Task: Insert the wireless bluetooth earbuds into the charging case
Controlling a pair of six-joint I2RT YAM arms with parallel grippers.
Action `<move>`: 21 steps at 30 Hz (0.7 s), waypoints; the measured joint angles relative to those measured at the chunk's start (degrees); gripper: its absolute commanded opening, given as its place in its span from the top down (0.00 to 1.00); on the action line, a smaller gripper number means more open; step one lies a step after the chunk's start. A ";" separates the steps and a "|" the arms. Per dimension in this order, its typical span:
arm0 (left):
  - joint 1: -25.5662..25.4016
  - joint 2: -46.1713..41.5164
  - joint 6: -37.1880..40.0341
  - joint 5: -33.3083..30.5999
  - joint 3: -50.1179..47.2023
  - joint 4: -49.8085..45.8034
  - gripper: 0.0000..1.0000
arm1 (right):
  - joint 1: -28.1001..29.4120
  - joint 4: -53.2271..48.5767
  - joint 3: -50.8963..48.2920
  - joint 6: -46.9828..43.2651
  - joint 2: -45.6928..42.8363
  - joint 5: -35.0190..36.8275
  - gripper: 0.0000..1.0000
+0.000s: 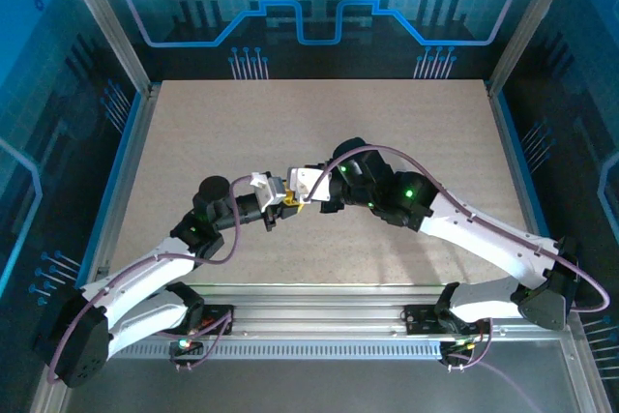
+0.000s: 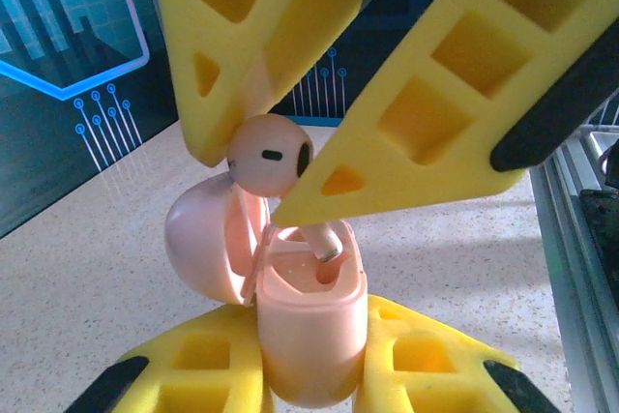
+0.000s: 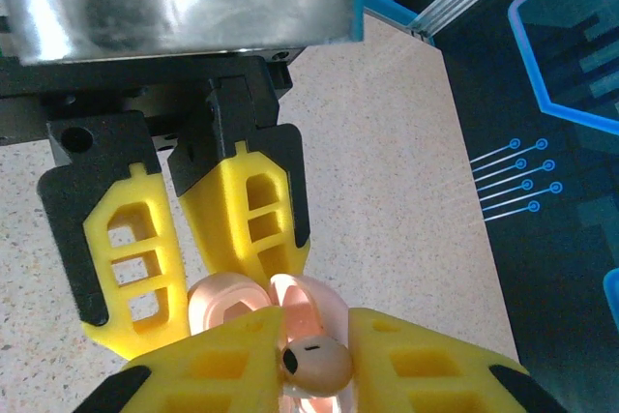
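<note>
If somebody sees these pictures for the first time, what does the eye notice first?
In the left wrist view, the right gripper has a pink earbud between yellow jaws, its stem dipping into the open charging case, which the left gripper holds. From above, both arms meet over the middle of the speckled table.

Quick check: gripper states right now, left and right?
Left gripper: closed on the open charging case.
Right gripper: part open around one earbud, stem entering the case.
</note>
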 measured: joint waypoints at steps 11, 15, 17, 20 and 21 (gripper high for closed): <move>-0.04 0.00 -1.53 -0.46 0.00 0.44 0.88 | 0.13 1.51 -1.42 0.07 -1.27 1.03 0.77; -0.04 0.00 -2.64 -0.81 -0.02 0.83 0.87 | 0.63 2.69 -1.75 0.20 -1.29 2.49 0.77; -0.04 0.00 -3.08 -0.83 -0.02 0.92 0.87 | 0.83 3.02 -1.84 0.20 -1.29 3.06 0.77; -0.04 0.00 -3.96 -0.85 -0.02 1.20 0.87 | 1.18 3.58 -2.03 0.15 -1.29 3.82 0.77; -0.04 0.00 -4.20 -0.85 -0.02 1.27 0.87 | 1.36 3.78 -2.05 0.11 -1.29 4.15 0.77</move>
